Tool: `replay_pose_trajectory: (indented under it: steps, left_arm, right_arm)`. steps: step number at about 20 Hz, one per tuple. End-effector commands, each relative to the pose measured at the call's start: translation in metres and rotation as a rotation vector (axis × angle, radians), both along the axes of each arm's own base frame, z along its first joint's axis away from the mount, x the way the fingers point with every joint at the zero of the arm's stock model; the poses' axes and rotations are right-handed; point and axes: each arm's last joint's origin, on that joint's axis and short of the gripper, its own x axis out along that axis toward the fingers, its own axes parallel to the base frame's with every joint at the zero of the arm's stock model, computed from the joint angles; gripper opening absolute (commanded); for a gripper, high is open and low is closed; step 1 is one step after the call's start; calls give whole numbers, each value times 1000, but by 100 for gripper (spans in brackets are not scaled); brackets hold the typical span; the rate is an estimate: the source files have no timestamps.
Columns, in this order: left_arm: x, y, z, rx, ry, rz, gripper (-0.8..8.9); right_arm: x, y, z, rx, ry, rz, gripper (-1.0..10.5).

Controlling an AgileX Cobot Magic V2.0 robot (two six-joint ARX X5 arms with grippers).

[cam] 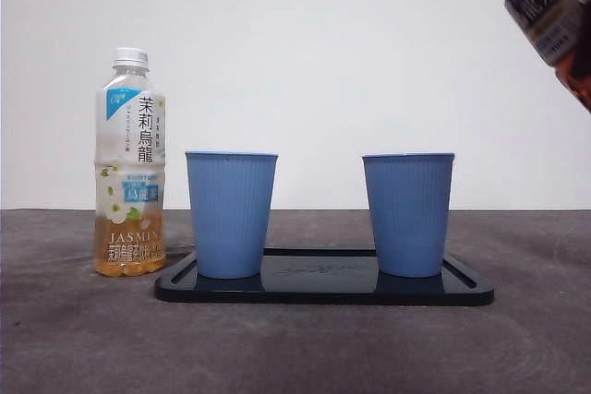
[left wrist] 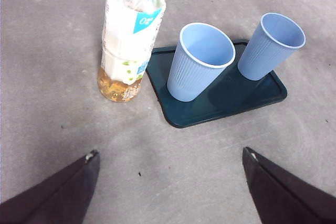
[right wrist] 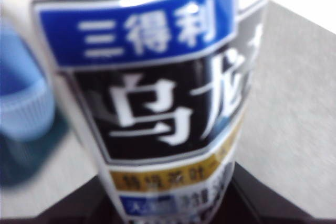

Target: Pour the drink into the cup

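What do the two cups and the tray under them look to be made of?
Blue cups: likely thin plastic, matte; fine vertical ribbing, white rims in the left wrist view. Tray: probably hard plastic, dark and glossy; it reflects the cups.

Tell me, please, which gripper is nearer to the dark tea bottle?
Right. The right gripper is shut on the dark tea bottle, held tilted to the right of the tray. The left gripper hangs open, apart from it, over the table.
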Motion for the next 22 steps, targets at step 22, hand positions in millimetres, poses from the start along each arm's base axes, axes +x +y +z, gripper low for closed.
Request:
replay_pose_trajectory:
  steps: [22]
  left_arm:
    - [-2,-8,6,2,-28,-100,438]
  right_arm:
    - [29,66,-19,-871,49,113,95]
